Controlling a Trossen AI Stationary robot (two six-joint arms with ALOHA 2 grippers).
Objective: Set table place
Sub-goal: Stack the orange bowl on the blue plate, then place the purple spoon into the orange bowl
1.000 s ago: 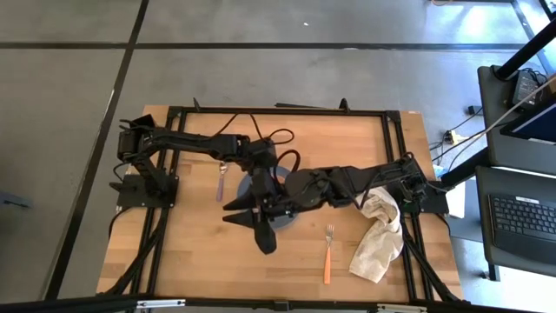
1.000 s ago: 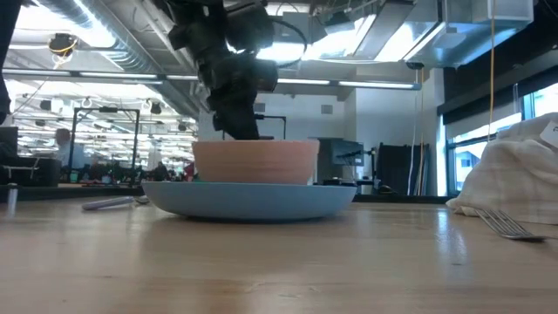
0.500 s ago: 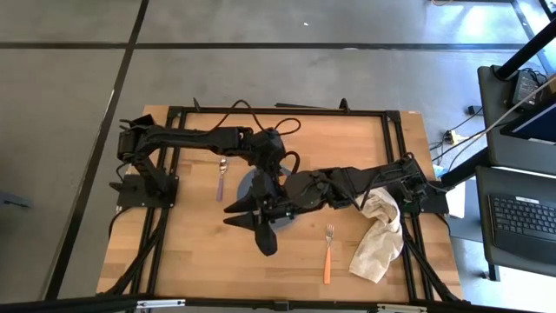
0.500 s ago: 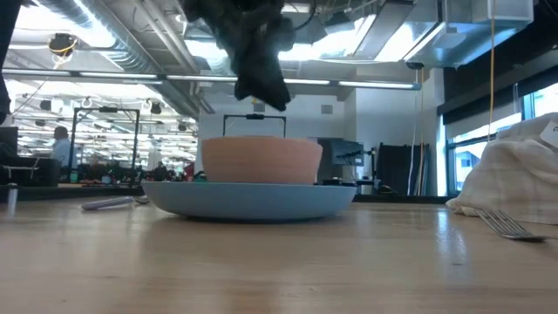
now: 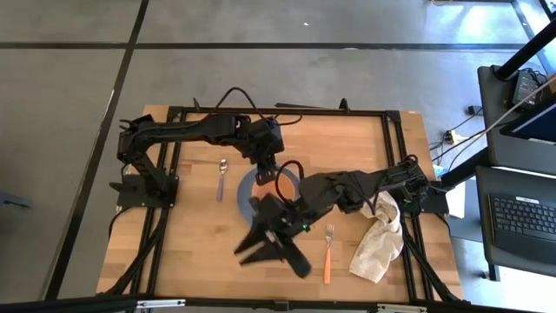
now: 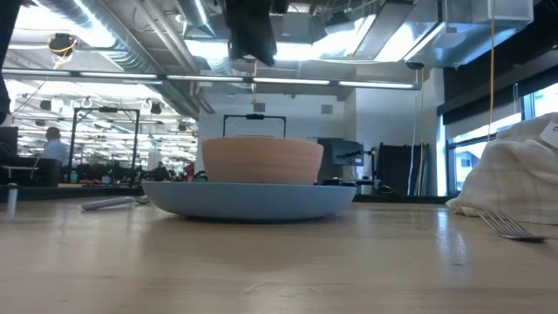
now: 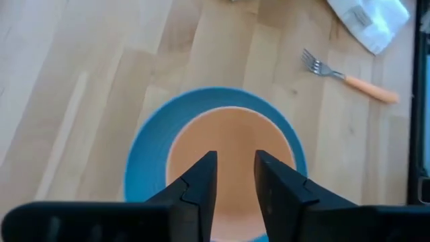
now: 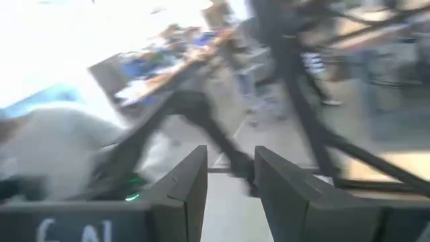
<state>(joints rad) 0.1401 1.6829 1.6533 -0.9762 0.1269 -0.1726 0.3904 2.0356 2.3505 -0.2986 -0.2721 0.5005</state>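
Observation:
The orange bowl [image 7: 232, 151] stands in the round blue plate [image 7: 144, 161] near the table's middle; both also show in the low view, the bowl [image 6: 261, 161] on the plate [image 6: 253, 199]. My left gripper [image 7: 235, 168] hangs above the bowl, open and empty; it also shows in the high view [image 5: 268, 169]. My right gripper [image 5: 274, 252] is in the air nearer the near edge, open and empty. The lilac-handled spoon [image 5: 221, 178] lies left of the plate. The orange-handled fork [image 5: 328, 252] lies to the plate's right, nearer the near edge.
An off-white cloth [image 5: 380, 235] lies bunched at the table's right side, beside the fork. The black frame [image 5: 278, 110] runs round the table's edges. Bare wood [image 5: 191, 252] lies at the near left.
My left gripper has risen from the bowl's rim and now hangs well above it. My right gripper has swung away from the plate toward the table's near edge and a little to the right. Bowl and plate stay on the table.

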